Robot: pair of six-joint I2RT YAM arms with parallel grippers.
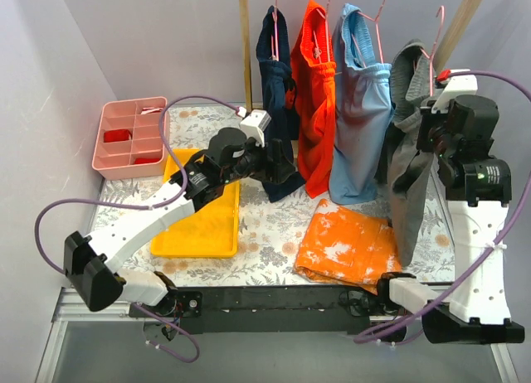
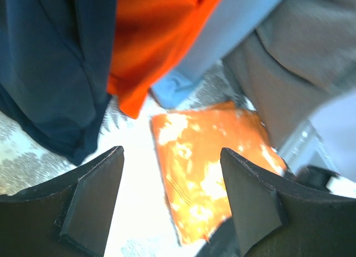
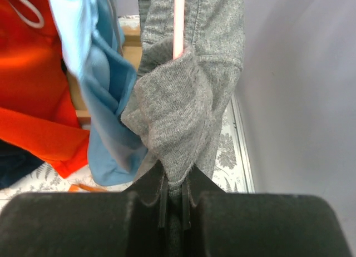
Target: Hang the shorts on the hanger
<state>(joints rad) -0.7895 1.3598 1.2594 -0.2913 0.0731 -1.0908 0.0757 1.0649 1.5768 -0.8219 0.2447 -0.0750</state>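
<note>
3 garments are hanging on the wooden rack (image 1: 246, 35): 1 navy (image 1: 278, 93), 1 orange-red (image 1: 315, 101), and 1 light blue (image 1: 361, 109), with the grey shorts (image 1: 405, 167) held off the rack at the right end. The pink hanger (image 3: 178, 20) is showing between folds of the shorts. The right gripper (image 3: 174, 184) is pinching the grey fabric, with its fingers clamped on it. The left gripper (image 2: 172, 190) is hovering with its 2 fingers apart, holding nothing and facing 1 orange blotched cloth (image 2: 211, 168).

Most of hanger (image 3: 178, 23) under shorts (image 3: 181, 112)
</note>
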